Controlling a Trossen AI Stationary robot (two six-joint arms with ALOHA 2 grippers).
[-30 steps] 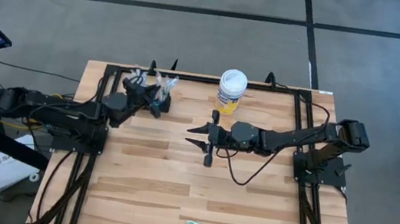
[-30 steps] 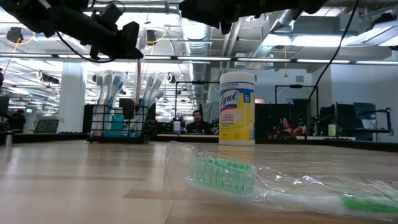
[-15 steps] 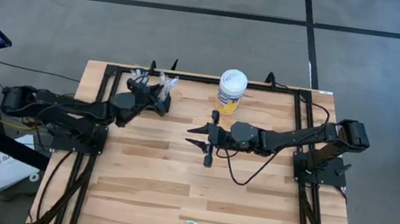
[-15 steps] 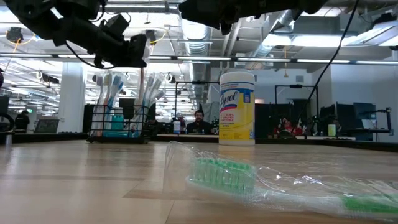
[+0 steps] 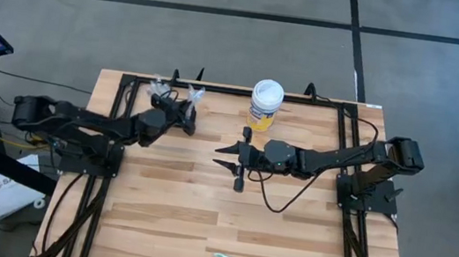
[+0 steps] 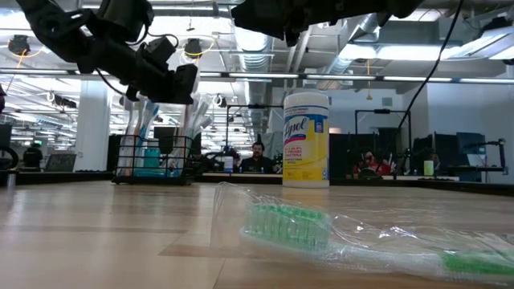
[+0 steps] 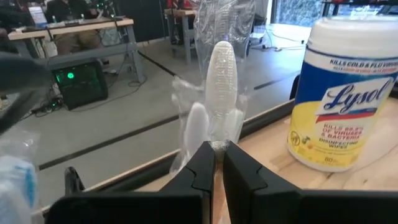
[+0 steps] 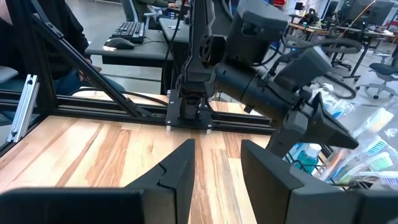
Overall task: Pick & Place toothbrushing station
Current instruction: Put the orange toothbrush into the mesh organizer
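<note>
left gripper (image 5: pixel 179 118) pinched on wrapped toothbrush (image 7: pixel 219 93), now advanced over basket (image 6: pixel 152 160) | insertion looks imminent | right gripper (image 5: pixel 234 160) open, idle beside Lysol tub (image 5: pixel 265 104)

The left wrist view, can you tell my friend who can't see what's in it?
Two dark fingers are shut on a toothbrush in clear wrapping, its white bristled head pointing up. Beside it stands a white and yellow Lysol tub on the wooden table, with a blurry room behind.
</note>
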